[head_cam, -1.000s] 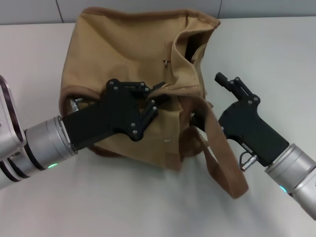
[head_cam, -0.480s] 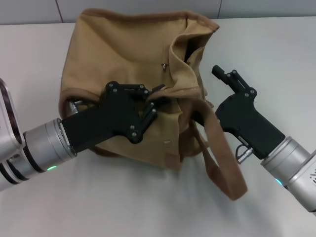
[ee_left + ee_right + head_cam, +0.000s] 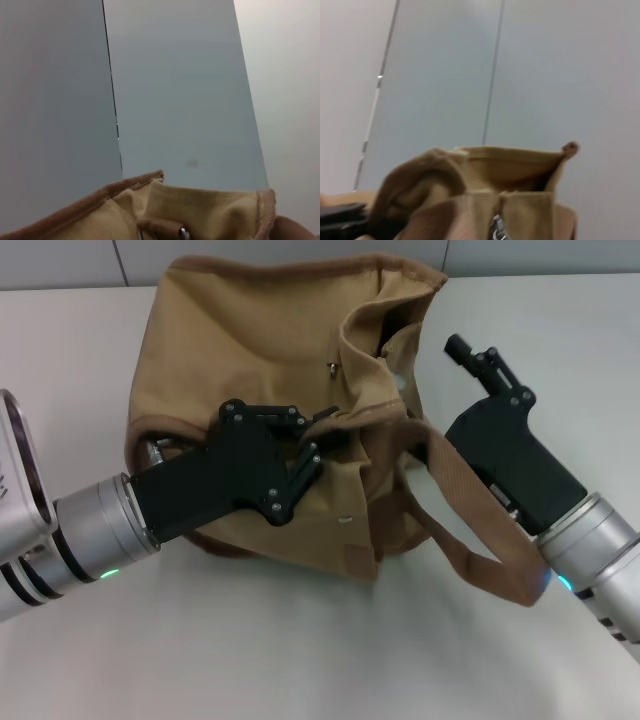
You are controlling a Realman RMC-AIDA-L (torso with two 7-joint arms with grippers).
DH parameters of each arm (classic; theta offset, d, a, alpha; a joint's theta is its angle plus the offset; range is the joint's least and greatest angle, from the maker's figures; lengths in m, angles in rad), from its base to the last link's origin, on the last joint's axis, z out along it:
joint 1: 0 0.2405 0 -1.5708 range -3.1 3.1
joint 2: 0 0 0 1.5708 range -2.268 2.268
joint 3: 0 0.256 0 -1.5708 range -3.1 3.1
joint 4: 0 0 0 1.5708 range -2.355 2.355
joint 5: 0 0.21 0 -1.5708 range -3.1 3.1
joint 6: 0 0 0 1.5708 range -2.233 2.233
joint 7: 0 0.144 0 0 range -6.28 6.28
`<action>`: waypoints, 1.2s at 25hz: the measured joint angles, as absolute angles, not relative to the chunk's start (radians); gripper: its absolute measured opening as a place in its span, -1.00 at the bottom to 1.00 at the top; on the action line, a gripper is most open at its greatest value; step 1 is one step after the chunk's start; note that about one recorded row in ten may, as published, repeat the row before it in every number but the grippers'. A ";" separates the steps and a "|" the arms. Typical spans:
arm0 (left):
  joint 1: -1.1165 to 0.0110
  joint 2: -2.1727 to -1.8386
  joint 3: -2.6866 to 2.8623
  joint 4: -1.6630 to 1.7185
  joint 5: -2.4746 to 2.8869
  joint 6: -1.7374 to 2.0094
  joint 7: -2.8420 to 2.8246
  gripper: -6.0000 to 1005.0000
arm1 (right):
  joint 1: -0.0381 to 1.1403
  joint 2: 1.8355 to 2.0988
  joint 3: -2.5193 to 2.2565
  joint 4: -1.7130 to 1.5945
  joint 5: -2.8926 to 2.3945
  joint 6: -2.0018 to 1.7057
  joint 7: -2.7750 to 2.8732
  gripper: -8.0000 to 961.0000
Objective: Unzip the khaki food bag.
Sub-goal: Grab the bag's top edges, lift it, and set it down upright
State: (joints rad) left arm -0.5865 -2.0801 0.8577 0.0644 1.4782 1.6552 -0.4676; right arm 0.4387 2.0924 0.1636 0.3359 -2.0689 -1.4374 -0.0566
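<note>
Khaki food bag (image 3: 270, 350): left end effector (image 3: 322, 430) clamped on it; strap (image 3: 480, 530) drapes over right arm.

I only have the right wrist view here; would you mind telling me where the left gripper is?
Observer: The left gripper is at the front of the khaki food bag, shut on its fabric by the near handle's base.
Operator: Thank you. And the right gripper?
Observer: The right gripper hangs beside the bag's open end, holding nothing.
Operator: Is a strap near it?
Observer: Yes, a strap handle loops over the right arm.
</note>
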 joint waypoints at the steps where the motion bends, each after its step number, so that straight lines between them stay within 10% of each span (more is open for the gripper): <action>1: -0.589 -2.080 0.858 0.064 1.478 1.652 -0.468 -0.87 | 0.438 2.092 0.181 0.340 -2.069 -1.437 -0.057 0.73; 20: -0.591 -2.080 0.855 0.065 1.480 1.638 -0.467 -0.87 | 0.448 2.092 0.172 0.319 -2.133 -1.437 -0.056 0.72; 30: -0.594 -2.080 0.857 0.064 1.478 1.631 -0.466 -0.87 | 0.449 2.092 0.174 0.318 -2.159 -1.440 -0.057 0.18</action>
